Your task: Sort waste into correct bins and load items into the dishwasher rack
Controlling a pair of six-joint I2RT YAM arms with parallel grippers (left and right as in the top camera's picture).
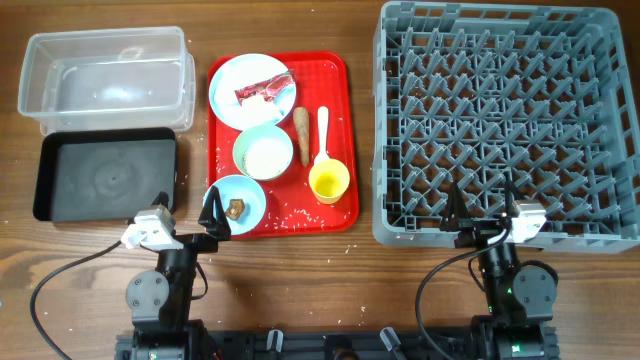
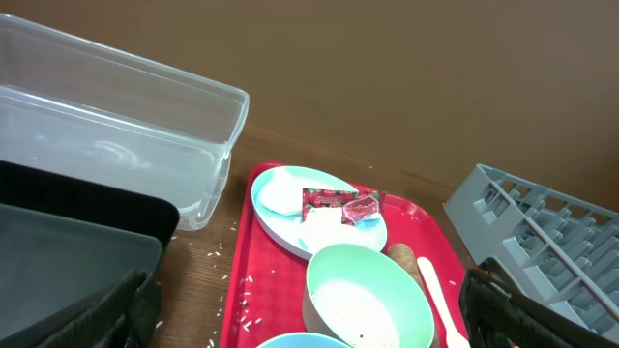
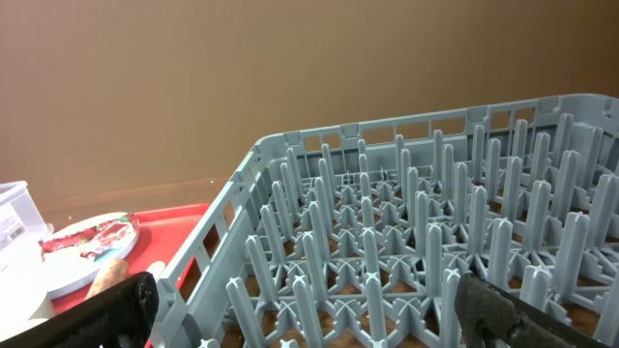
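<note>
A pale blue plate [image 1: 232, 108] on the flat red tray holds a red snack wrapper [image 1: 263, 90] and a white napkin [image 2: 279, 196]. A pale bowl [image 1: 263, 153] holds white rice. A second bowl [image 1: 247, 194] holds a small brown lump [image 1: 235, 208]. A brown stick [image 1: 301, 135], a white spoon [image 1: 322, 135] and a yellow cup [image 1: 328, 182] lie beside them. Loose rice grains [image 1: 300, 215] dot the tray. The clear tub [image 1: 105, 75], the black tray [image 1: 105, 178] and the grey rack [image 1: 505, 120] hold nothing. My left gripper [image 1: 187, 212] is open by the lump bowl. My right gripper [image 1: 483, 215] is open at the rack's near edge.
The flat red tray [image 1: 340, 90] sits between the bins on the left and the rack on the right. Rice grains [image 2: 237, 290] also lie on the wooden table left of the red tray. Cables run along the table's front edge.
</note>
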